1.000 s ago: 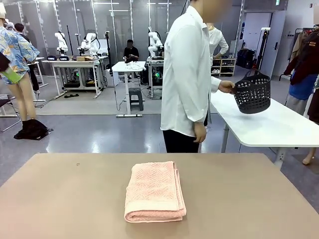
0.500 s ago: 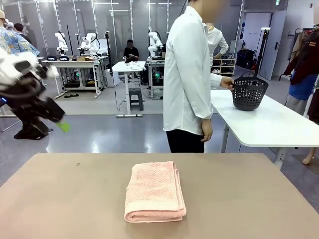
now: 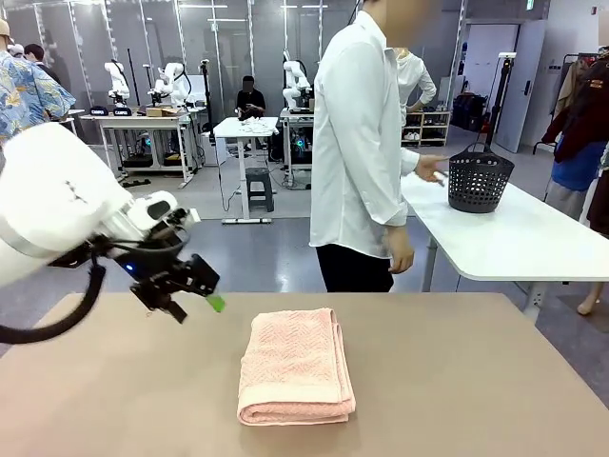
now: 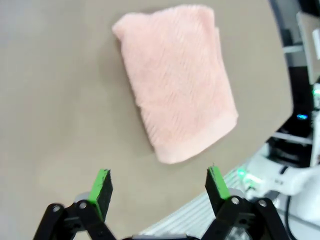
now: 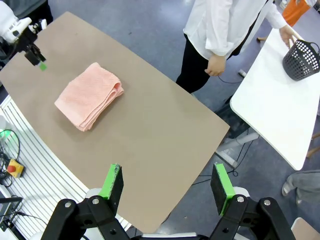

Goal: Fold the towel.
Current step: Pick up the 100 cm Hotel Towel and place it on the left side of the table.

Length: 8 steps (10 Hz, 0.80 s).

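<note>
The salmon-pink towel [image 3: 295,367] lies folded into a thick rectangle at the middle of the brown table [image 3: 457,381]. My left gripper [image 3: 198,303] hovers low over the table just left of the towel's far corner, open and holding nothing. In the left wrist view the towel [image 4: 175,80] lies beyond my spread green fingertips [image 4: 102,182]. High above the table's near side, my right gripper [image 5: 167,182] is open and empty, looking down on the towel [image 5: 90,95] and the left gripper [image 5: 35,55].
A person in a white shirt [image 3: 362,143] stands at the table's far edge, one hand by a dark basket [image 3: 481,178] that rests on a white side table [image 3: 533,238]. My white left arm [image 3: 57,200] fills the left side.
My left arm has swung in from the left and come down beside the towel. The person has lowered the basket onto the white table. The towel has not moved.
</note>
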Each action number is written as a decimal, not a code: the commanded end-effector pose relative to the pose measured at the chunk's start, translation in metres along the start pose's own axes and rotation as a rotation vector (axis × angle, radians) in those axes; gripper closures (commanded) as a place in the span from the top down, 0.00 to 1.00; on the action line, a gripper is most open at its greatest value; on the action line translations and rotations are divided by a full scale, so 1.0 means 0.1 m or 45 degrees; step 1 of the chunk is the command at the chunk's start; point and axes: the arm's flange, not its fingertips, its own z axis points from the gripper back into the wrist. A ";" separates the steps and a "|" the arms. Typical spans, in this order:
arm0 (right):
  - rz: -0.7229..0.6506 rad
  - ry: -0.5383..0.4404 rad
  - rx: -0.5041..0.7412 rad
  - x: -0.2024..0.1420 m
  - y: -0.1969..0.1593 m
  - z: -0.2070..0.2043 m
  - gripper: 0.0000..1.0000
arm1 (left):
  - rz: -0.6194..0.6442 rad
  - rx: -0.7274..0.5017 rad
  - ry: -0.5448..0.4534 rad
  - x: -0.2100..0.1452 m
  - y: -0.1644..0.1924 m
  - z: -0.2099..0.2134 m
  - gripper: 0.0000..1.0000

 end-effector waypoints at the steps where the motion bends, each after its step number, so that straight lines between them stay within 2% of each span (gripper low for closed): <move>1: -0.008 0.001 -0.008 0.01 -0.01 0.01 0.89 | 0.034 -0.078 -0.105 0.02 0.04 -0.33 0.95; 2: -0.008 0.001 -0.008 0.01 -0.01 0.01 0.89 | 0.047 -0.104 -0.144 0.01 0.05 -0.47 0.95; 5: -0.008 0.001 -0.008 0.01 -0.01 0.01 0.89 | 0.042 -0.248 -0.138 0.07 0.13 -0.90 0.95; 8: -0.008 0.001 -0.008 0.01 -0.01 0.01 0.89 | 0.101 -0.314 -0.144 0.17 0.31 -1.24 0.95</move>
